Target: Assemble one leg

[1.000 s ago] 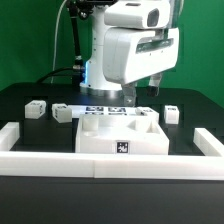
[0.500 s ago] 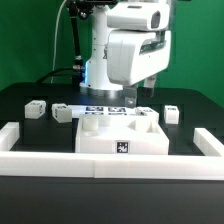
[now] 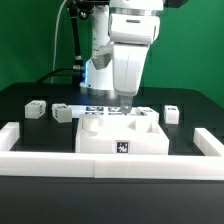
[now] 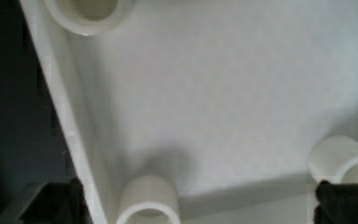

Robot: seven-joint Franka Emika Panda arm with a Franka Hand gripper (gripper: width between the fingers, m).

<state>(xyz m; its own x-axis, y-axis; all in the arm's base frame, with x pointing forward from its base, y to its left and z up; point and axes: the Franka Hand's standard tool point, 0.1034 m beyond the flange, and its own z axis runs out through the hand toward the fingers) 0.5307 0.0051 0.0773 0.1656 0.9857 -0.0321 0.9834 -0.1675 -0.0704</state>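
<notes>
The big white square panel (image 3: 122, 138) lies in the middle of the black table with its screw sockets facing up. My gripper (image 3: 126, 101) hangs just above the panel's far edge, jaws wide apart and empty. In the wrist view the panel (image 4: 229, 110) fills the picture, and my gripper (image 4: 197, 205) straddles its edge, with one dark fingertip (image 4: 55, 202) over the black table and the other over the panel. Two legs (image 3: 37, 109) (image 3: 62, 113) lie on the exterior view's left. Another leg (image 3: 171, 113) lies on the right.
The marker board (image 3: 103, 109) lies flat just behind the panel. A low white U-shaped wall (image 3: 30, 146) encloses the front and sides of the table. The robot's base stands behind the marker board.
The wrist has turned about its axis and now looks narrower. The gripper has shifted toward the exterior view's left and come down over the panel's far edge.
</notes>
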